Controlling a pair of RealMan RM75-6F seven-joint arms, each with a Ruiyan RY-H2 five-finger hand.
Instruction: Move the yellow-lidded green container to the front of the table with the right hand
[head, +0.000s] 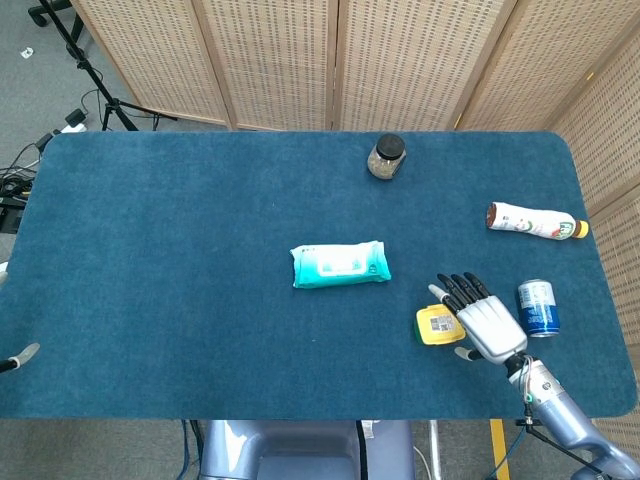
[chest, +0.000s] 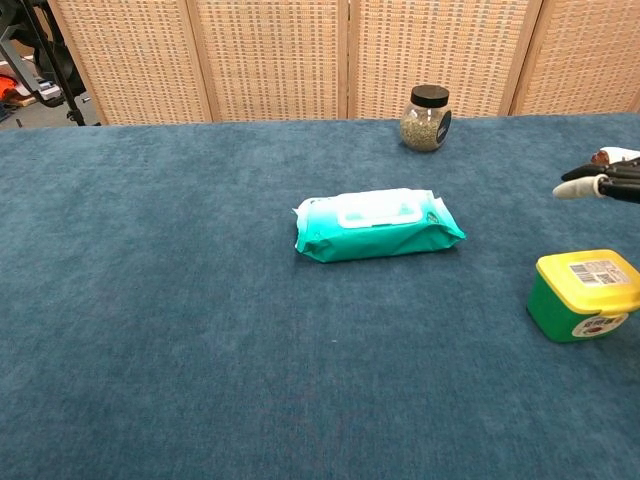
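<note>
Matt napped cloth tabletop (head: 200, 250) — glossy plastic container (chest: 585, 295)
</note>
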